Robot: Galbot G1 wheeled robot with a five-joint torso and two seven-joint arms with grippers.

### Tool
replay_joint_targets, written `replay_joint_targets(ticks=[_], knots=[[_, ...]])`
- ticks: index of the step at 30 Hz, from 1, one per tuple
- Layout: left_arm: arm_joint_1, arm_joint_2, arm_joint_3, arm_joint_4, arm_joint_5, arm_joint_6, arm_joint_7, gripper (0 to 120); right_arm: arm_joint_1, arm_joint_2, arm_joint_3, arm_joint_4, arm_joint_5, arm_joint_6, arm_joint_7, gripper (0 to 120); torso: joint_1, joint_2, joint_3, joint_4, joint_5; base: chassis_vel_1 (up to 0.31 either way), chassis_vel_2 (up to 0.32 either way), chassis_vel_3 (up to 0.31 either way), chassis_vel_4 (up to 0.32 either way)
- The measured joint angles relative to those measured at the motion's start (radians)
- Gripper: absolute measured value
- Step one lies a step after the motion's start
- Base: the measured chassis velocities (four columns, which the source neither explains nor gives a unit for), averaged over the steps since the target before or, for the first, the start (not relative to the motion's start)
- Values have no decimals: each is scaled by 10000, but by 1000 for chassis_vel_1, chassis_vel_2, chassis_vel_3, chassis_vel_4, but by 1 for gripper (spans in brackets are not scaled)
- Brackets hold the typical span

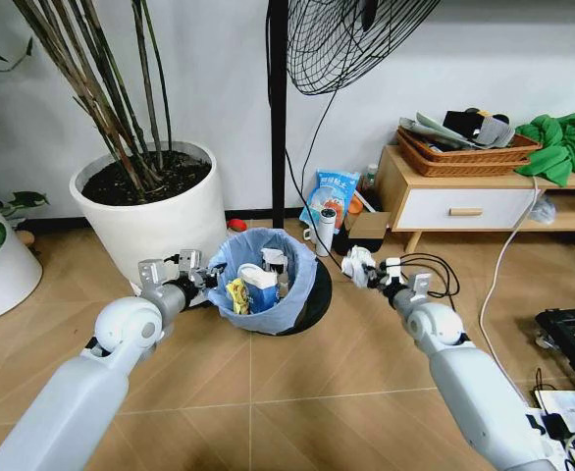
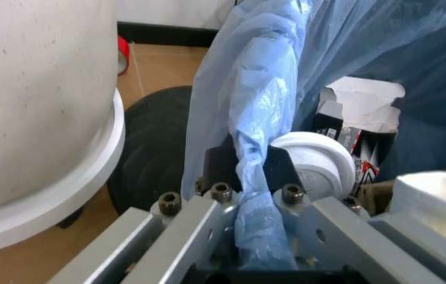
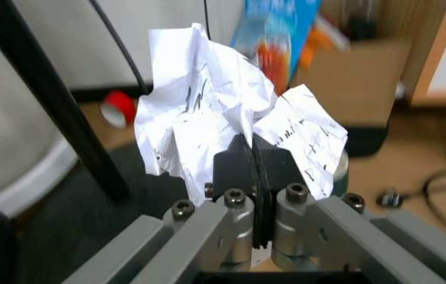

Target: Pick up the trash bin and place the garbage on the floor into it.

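While our left gripper (image 1: 201, 278) pinches the trash bin (image 1: 265, 285) liner at its nine o'clock rim, our right gripper (image 1: 359, 266), at three o'clock, is clamped on crumpled white paper (image 3: 223, 130). Released here, it could fall outside onto the floor (image 1: 297, 373).

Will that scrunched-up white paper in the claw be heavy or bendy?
Probably very light: the right claw holds the crumpled paper by one pinched bit. It looks soft and squashable, since it is creased all over. It likely won't roll far, being lumpy.
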Motion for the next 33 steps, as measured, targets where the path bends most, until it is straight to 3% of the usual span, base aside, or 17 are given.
replay_joint_targets(ticks=[9,15,23,33], knots=[[-92,-29,209,179,-191,64,-100,0,420,-607,100,2188,830,-667,-345,0,0,0,-1,2,-5,0,0,0,0],[-626,-129,594,619,-454,153,-125,0,1067,-1102,-667,3356,1981,-1039,-301,0,0,0,0,2,-4,0,0,0,0],[-905,-213,706,798,-598,225,-155,0,1811,-1311,-1776,3948,2847,-1547,-450,0,0,0,0,2,-5,0,0,0,0],[-1040,-194,678,875,-659,232,-228,0,2021,-1306,-2993,3926,2896,-1550,-476,0,0,0,0,1,-3,0,0,0,0]])
